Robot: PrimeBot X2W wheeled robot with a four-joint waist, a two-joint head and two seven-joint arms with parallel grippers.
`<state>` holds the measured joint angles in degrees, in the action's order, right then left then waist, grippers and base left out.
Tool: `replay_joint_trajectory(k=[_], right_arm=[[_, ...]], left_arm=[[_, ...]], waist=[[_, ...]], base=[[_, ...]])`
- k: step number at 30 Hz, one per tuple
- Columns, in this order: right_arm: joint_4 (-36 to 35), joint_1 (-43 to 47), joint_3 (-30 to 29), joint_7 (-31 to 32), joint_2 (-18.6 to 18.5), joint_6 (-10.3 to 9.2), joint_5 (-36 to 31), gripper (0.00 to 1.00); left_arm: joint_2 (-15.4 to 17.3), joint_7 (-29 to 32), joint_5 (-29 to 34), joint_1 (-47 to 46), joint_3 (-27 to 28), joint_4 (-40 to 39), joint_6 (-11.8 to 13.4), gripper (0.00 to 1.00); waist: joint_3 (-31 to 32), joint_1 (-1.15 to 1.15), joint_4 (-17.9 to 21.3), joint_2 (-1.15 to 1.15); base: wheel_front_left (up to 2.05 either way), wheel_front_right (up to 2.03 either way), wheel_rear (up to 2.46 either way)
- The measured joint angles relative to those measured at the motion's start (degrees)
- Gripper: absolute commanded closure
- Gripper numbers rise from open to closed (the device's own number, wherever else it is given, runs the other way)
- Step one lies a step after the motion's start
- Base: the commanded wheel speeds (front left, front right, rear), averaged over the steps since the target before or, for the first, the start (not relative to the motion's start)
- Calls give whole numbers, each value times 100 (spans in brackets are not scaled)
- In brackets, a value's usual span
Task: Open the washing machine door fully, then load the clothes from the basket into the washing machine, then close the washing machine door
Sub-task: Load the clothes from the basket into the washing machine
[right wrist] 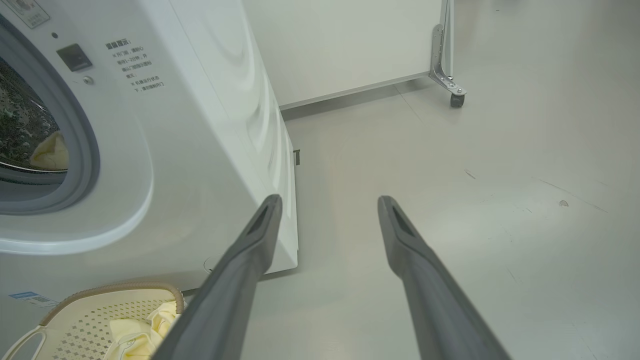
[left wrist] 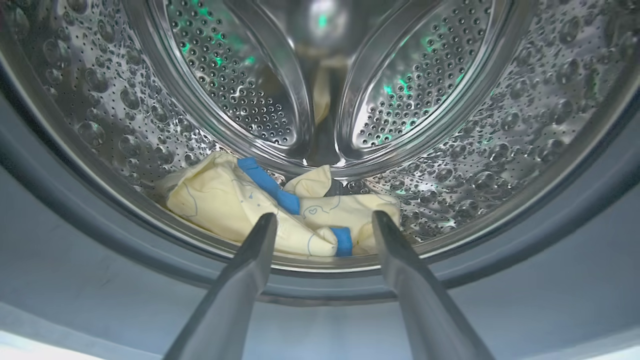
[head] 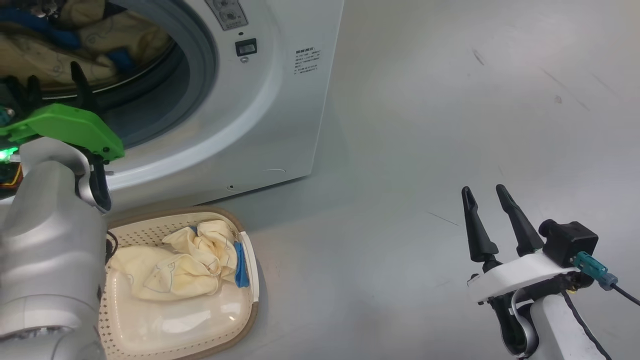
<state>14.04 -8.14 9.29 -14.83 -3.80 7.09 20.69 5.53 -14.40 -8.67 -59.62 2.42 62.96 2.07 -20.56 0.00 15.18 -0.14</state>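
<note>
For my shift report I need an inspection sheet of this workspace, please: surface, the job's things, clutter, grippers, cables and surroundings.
Surface: grey floor, with a few dark scuff marks.
Job's things: washing machine with its opening uncovered; some clothes lie in the drum; the other clothes lie in the basket on the floor in front of the machine.
Clutter: nothing seen.
Grippers: left gripper open and empty, at the drum mouth; right gripper open and empty, over bare floor.
Cables: black cable with a teal plug at the right wrist.
Surroundings: white panel on a castor beyond the machine.
</note>
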Motion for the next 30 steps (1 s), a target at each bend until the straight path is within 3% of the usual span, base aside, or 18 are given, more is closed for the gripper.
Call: replay_joint_trajectory(k=[16, 30], right_arm=[[-10, 235, -170, 0, -131, 0, -52, 0], [-11, 630, -268, 0, -232, 0, -107, 0]], left_arm=[[-366, 0, -45, 1657, -91, -893, -289, 0], [-403, 1, -186, 3064, -271, -1935, -464, 0]], waist=[[687, 0, -485, 0], [1272, 0, -860, 0]], base=[[0, 0, 0], [0, 0, 0]])
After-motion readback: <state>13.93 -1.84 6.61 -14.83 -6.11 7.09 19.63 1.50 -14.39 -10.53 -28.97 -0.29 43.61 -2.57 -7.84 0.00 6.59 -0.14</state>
